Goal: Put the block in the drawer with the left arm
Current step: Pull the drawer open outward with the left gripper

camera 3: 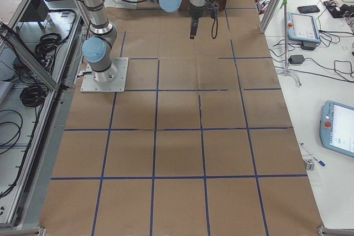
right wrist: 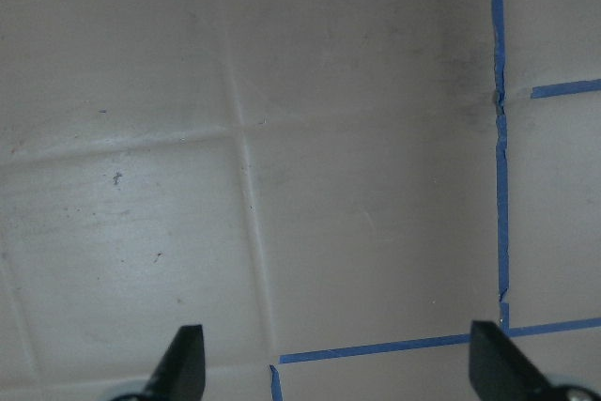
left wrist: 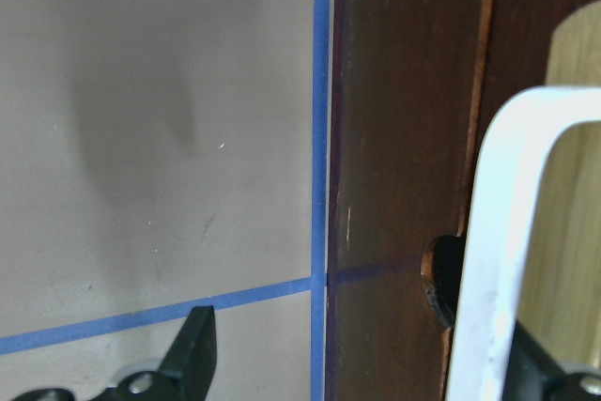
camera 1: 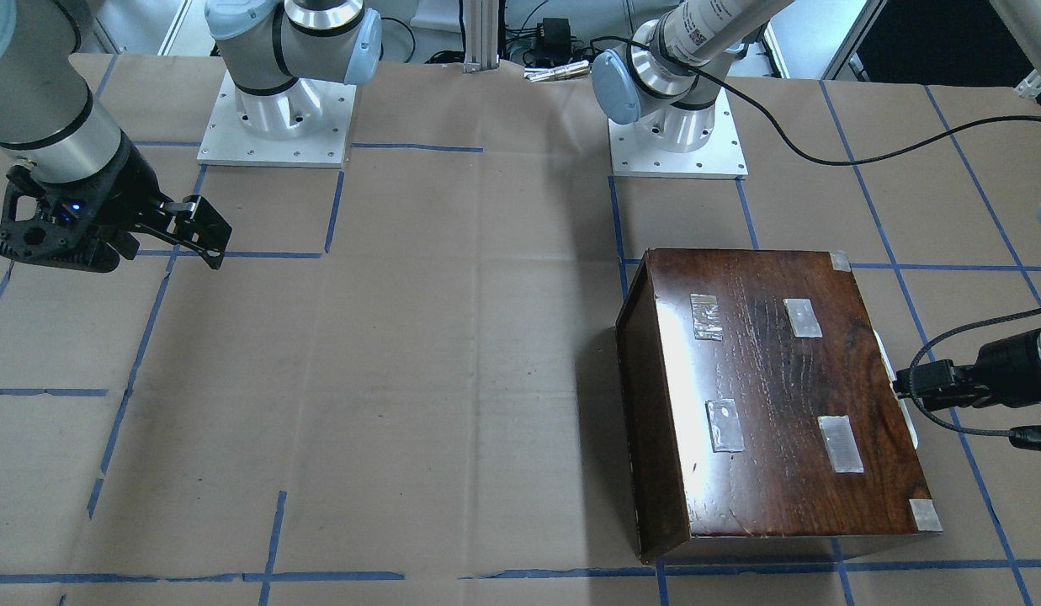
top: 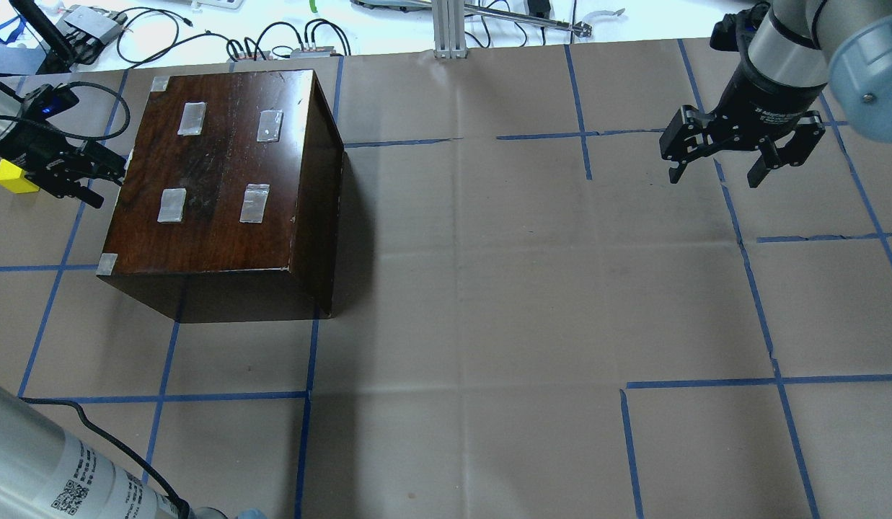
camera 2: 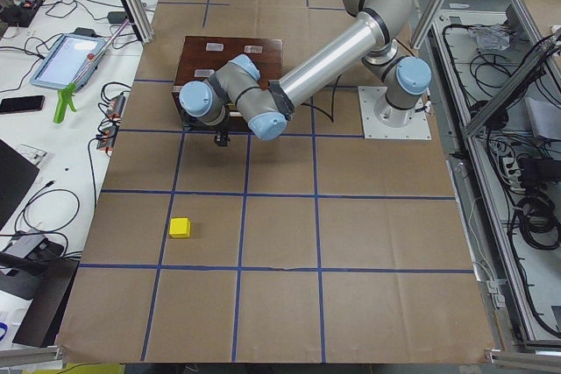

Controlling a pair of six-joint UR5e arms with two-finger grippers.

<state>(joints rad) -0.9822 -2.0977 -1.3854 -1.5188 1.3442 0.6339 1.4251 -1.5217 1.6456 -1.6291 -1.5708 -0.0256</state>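
Left arm stretched low, fingers spread at dark box, white handle

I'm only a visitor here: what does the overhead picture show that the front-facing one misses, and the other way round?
Only the overhead view shows the yellow block, on the far side of the left gripper from the box. Only the front-facing view shows the two arm bases on their white plates. Both show the dark-brown box with tape patches on top, the left gripper at its side, and the right gripper open, far from it.
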